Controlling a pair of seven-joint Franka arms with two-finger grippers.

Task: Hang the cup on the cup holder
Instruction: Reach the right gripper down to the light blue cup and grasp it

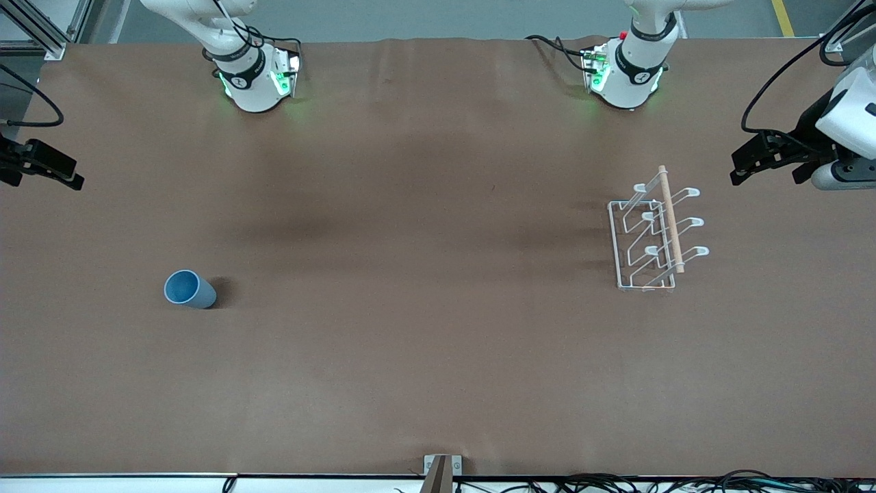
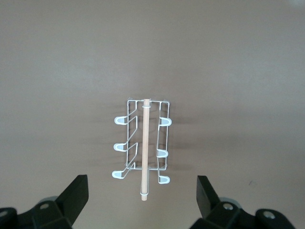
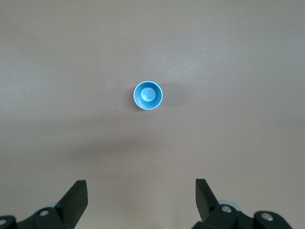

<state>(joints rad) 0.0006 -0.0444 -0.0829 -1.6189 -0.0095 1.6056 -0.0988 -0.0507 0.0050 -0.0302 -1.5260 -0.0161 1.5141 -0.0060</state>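
Observation:
The light-blue cup [image 1: 189, 289] stands upright with its mouth up on the brown table, toward the right arm's end. The right wrist view shows it from above [image 3: 147, 95]. The white wire cup holder [image 1: 653, 233] with its wooden rod stands toward the left arm's end and also shows in the left wrist view [image 2: 143, 145]. My right gripper [image 1: 41, 171] is open and empty, raised at the table's edge, well apart from the cup; its own view shows it too [image 3: 141, 198]. My left gripper [image 1: 765, 171] is open and empty, raised beside the cup holder, and shows in the left wrist view [image 2: 142, 195].
The brown table [image 1: 424, 308] carries only the cup and the cup holder. The two arm bases [image 1: 256, 79] [image 1: 626, 72] stand along the edge farthest from the front camera. A small bracket [image 1: 442, 469] sits at the table's nearest edge.

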